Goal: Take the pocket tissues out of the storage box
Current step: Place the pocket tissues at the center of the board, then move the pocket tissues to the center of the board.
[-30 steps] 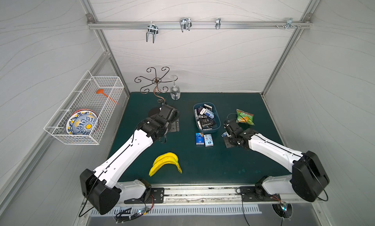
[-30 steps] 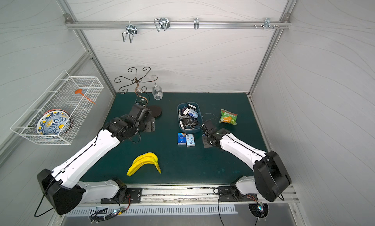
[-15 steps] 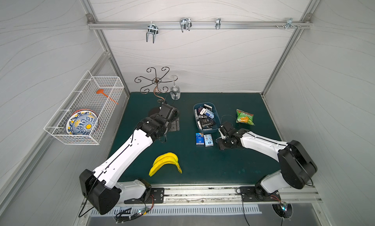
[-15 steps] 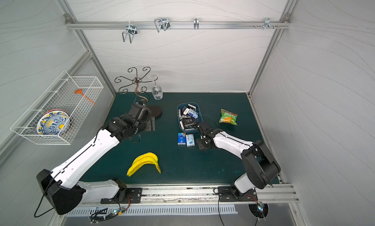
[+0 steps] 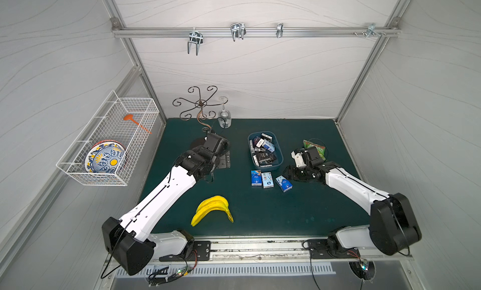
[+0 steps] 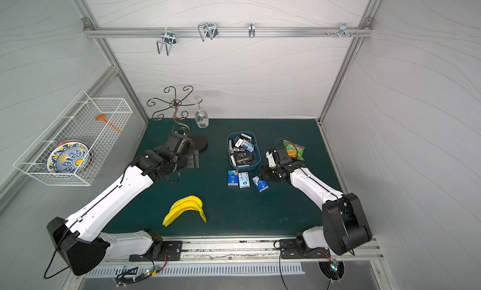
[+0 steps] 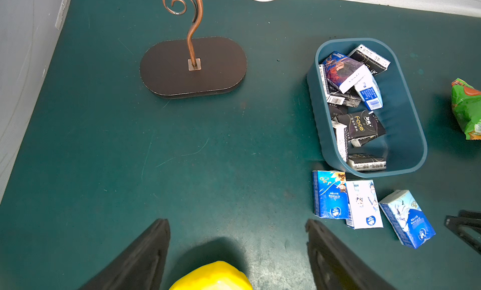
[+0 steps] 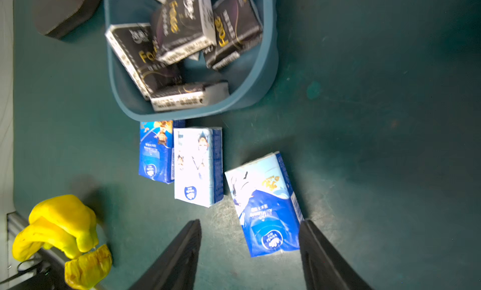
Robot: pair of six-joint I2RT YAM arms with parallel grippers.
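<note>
The right claw (image 8: 250, 221) stands open, with one blue-and-white packet (image 8: 263, 202) lying loose on the mat (image 8: 364, 145) between its tips. The left claw (image 7: 236, 221) is open too. Most tissues (image 5: 261, 150) sit in the box (image 5: 278, 154), right of centre in both top views — three packets (image 5: 256, 177) just below it.

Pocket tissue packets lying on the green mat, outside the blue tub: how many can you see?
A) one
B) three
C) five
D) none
B: three blue-and-white packets lie side by side on the mat, just in front of the storage box; all the other packets are inside the box.
</note>
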